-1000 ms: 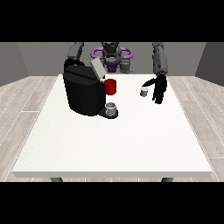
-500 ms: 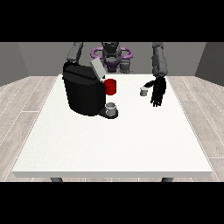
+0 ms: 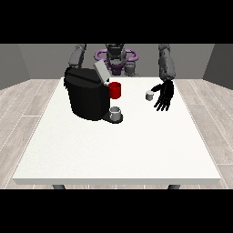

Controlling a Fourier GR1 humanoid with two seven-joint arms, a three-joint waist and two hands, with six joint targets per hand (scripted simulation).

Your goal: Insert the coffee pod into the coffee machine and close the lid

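Observation:
A small grey coffee pod (image 3: 149, 95) stands on the white table (image 3: 118, 150), right of centre. The hand at the view's right (image 3: 164, 95) hangs just to the pod's right with its fingers spread and pointing down; a small gap separates it from the pod. The black coffee machine (image 3: 86, 95) stands at the left with its grey lid (image 3: 101, 71) tilted up. A grey cup (image 3: 116, 113) sits on the machine's tray. The other arm (image 3: 76, 57) reaches down behind the machine, and its hand is hidden.
A red pod holder juts from the machine's right side. The table's front half and its right edge lie bare and white.
The hand at the view's right has drifted slightly down and towards the pod, its fingers fanning out. The pod, machine and lid have not moved.

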